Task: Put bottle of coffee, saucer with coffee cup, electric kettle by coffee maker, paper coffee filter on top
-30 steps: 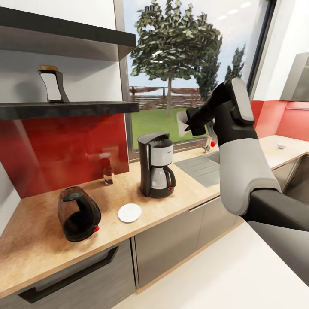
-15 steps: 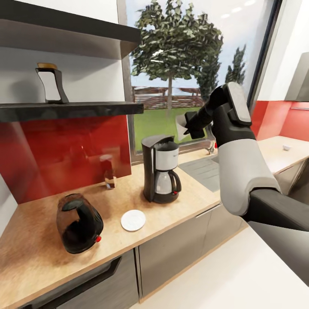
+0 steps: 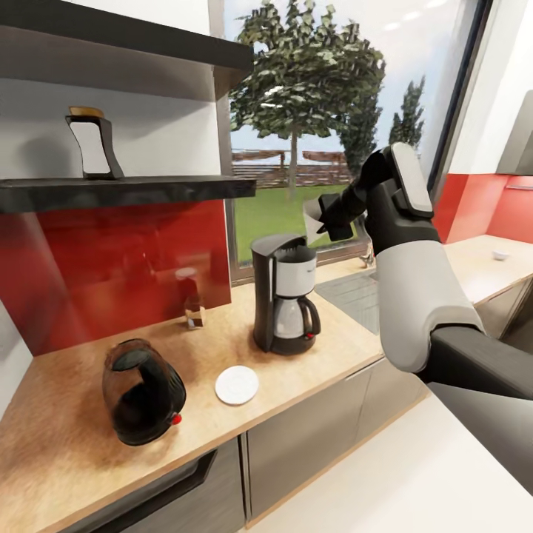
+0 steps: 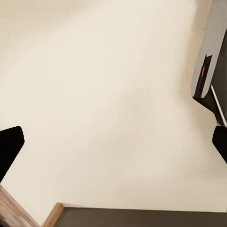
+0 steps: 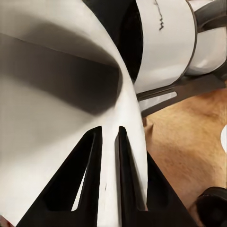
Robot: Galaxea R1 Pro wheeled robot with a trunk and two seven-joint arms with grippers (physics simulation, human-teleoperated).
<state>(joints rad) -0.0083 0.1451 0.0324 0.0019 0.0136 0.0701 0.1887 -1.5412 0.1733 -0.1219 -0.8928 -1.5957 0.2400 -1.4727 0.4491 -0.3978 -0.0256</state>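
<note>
Right arm, grey and black, raised over the wood-grain table (image 3: 74, 444). Right claw (image 3: 331, 216) clamped on the white paper coffee filter (image 3: 314, 218), held up and to the side of the black-and-silver drip coffee maker (image 3: 285, 303). Judged: filter carried high so it can be lowered onto the machine's open top; not yet there.

On the table, near to far: dark rounded electric kettle (image 3: 142, 392) near the front edge; small white round saucer (image 3: 237, 385) between kettle and coffee maker, apart from both; coffee maker upright w/ carafe in place. Saucer bare, no cup on it. Small brownish glass item (image 3: 194, 311) by the red backsplash, too blurred to ID. Tall bottle w/ white label and tan cap (image 3: 92, 144) on the dark wall shelf (image 3: 126, 189), so not moved down yet.

Right wrist view adds the grip detail: filter (image 5: 52, 94) pinched flat between two black fingers (image 5: 92, 179), coffee maker (image 5: 165, 42) just beyond.

Left wrist view: pale floor, left claw tips (image 4: 9, 146) at opposite edges, i.e. spread wide, nothing held.
</note>
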